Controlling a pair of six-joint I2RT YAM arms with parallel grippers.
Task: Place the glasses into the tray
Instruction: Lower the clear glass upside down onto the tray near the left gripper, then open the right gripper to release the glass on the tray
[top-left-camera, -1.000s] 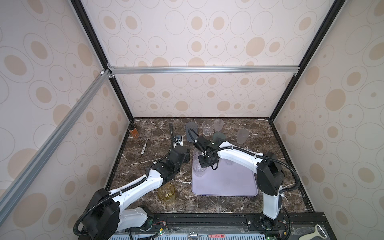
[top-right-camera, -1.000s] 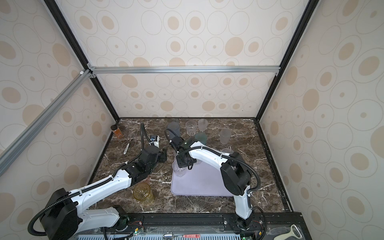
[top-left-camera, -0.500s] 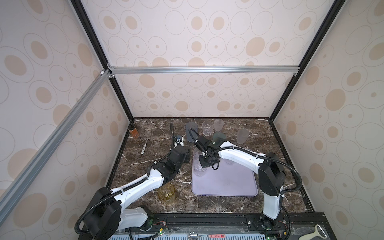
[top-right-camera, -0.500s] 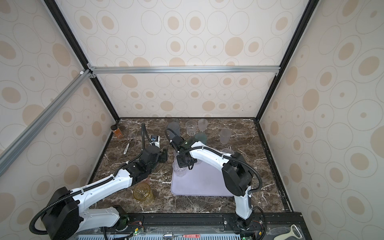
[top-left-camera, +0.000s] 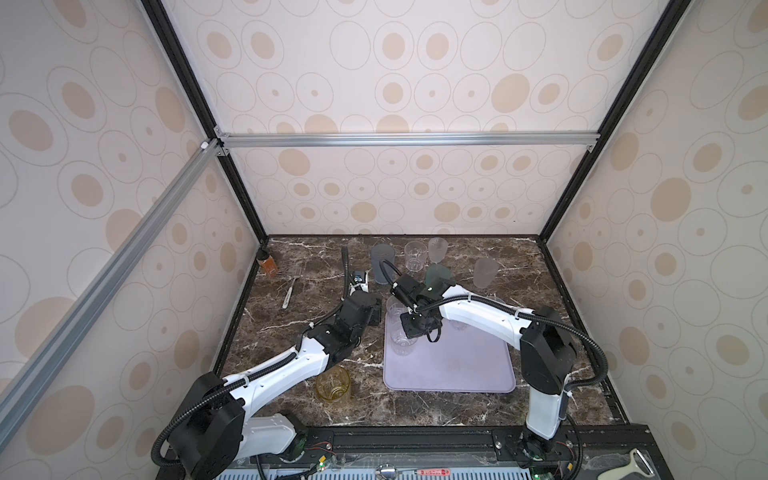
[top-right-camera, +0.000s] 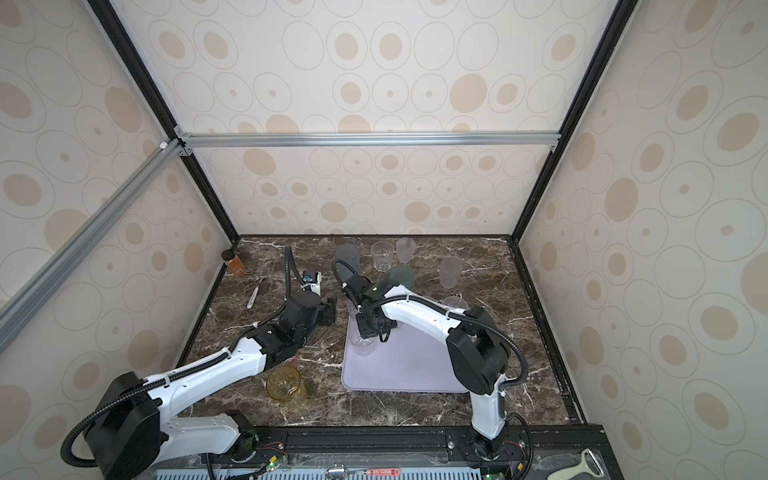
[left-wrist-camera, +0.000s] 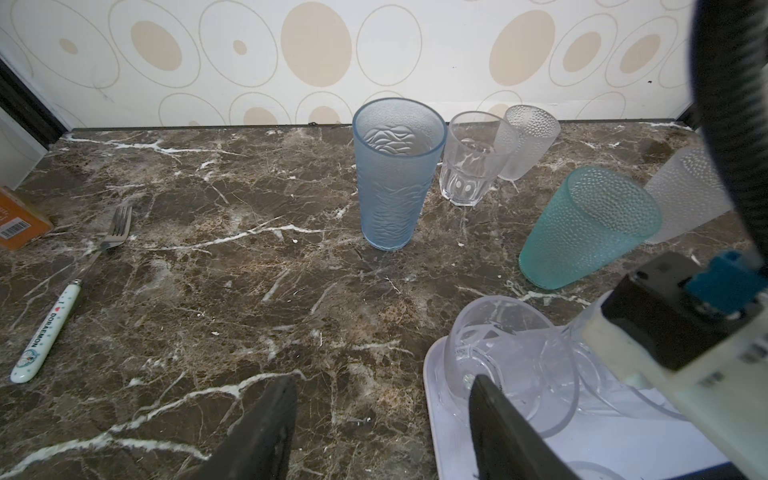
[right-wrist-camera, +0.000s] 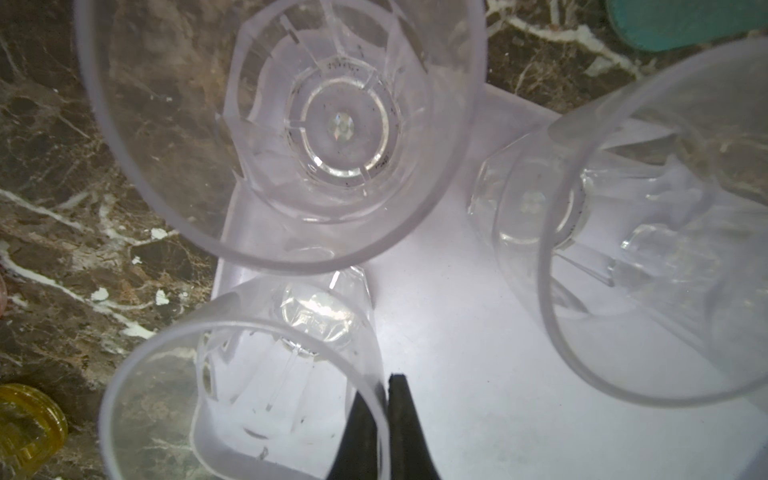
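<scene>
Right wrist view looks straight down into a clear glass (right-wrist-camera: 249, 395) standing upright at the edge of a pale lavender tray (right-wrist-camera: 436, 332). The right gripper (right-wrist-camera: 390, 386) is pinched together on this glass's rim, one black finger inside the wall and one outside. That hold suits lowering a tumbler upright from above. Whether its base rests on the tray or hangs just above cannot be told.

A second clear glass (right-wrist-camera: 282, 124) and a third clear glass (right-wrist-camera: 623, 249) stand close by in the same corner, probably packed tight to leave room for the rest.

Seen from the left wrist, the left gripper (left-wrist-camera: 382, 382) has its jaws apart and empty. It hovers well above the marble table (left-wrist-camera: 208, 270) just beside the tray's corner, likely parked clear of the other arm.

A tall blue glass (left-wrist-camera: 392, 174) and a teal glass (left-wrist-camera: 582, 228) stand on the table toward the back wall. A yellow glass (top-left-camera: 332, 384) shows in a top view near the front. Most of the job looks undone.
</scene>
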